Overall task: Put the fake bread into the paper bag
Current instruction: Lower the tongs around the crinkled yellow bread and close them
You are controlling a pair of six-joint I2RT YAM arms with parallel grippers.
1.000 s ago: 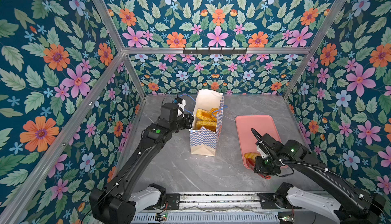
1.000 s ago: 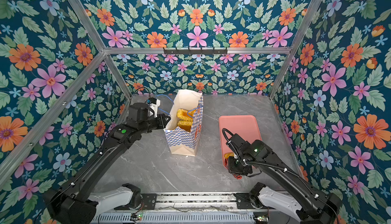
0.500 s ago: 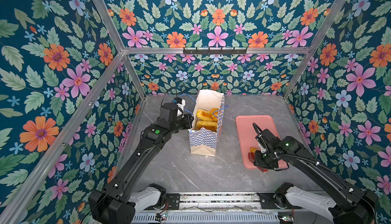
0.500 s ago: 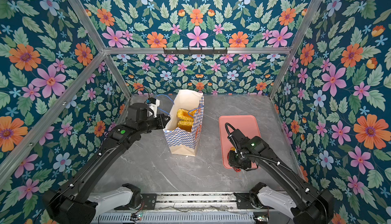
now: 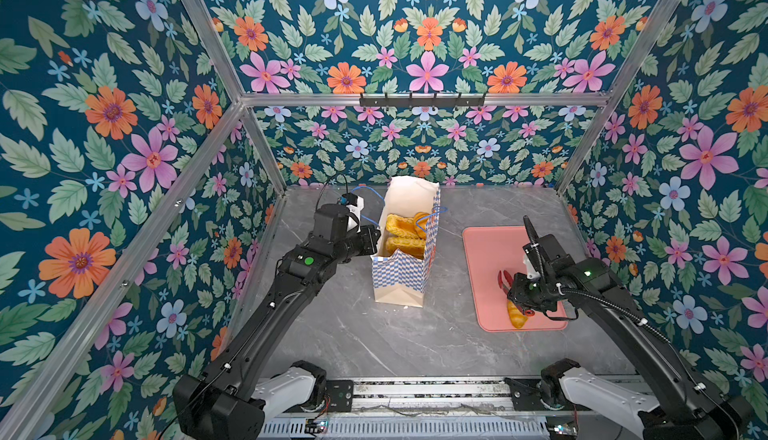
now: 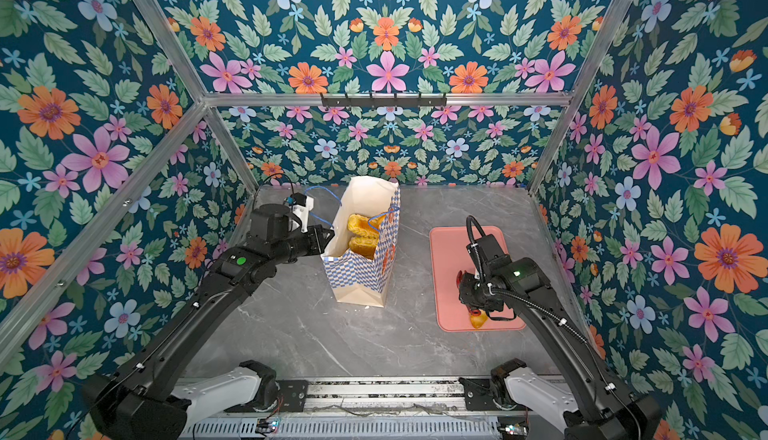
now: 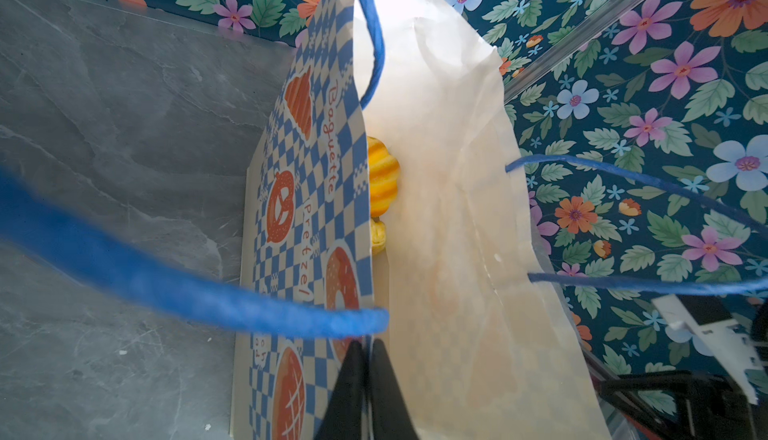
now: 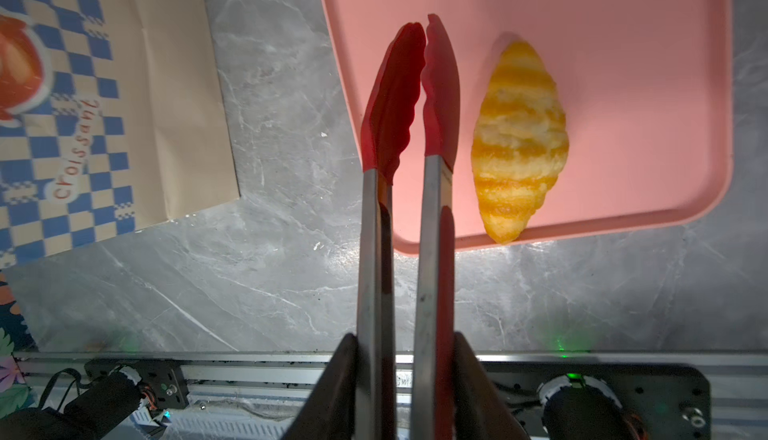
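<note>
The paper bag (image 5: 401, 276) (image 6: 361, 272) stands upright and open at mid-table, with several pieces of fake bread (image 5: 401, 232) (image 6: 361, 232) inside it. My left gripper (image 5: 372, 242) (image 7: 365, 348) is shut on the bag's near rim (image 7: 368, 292), holding that wall. One striped golden piece of bread (image 8: 519, 139) (image 5: 516, 316) lies on the pink tray (image 8: 602, 22) near its front edge. My right gripper (image 8: 405, 346) (image 5: 525, 292) is shut on the metal arms of red-tipped tongs (image 8: 415, 97). The tips are nearly together and empty, just beside the bread and apart from it.
The pink tray (image 5: 490, 251) (image 6: 453, 251) lies right of the bag on the grey marble table (image 5: 415, 342). Blue cord handles (image 7: 187, 288) hang across the left wrist view. Floral walls enclose three sides, and a metal rail (image 5: 415, 392) runs along the front.
The right gripper has carried the tongs a little toward the back of the tray, with the tips still empty. The left gripper and the bag have not moved.
</note>
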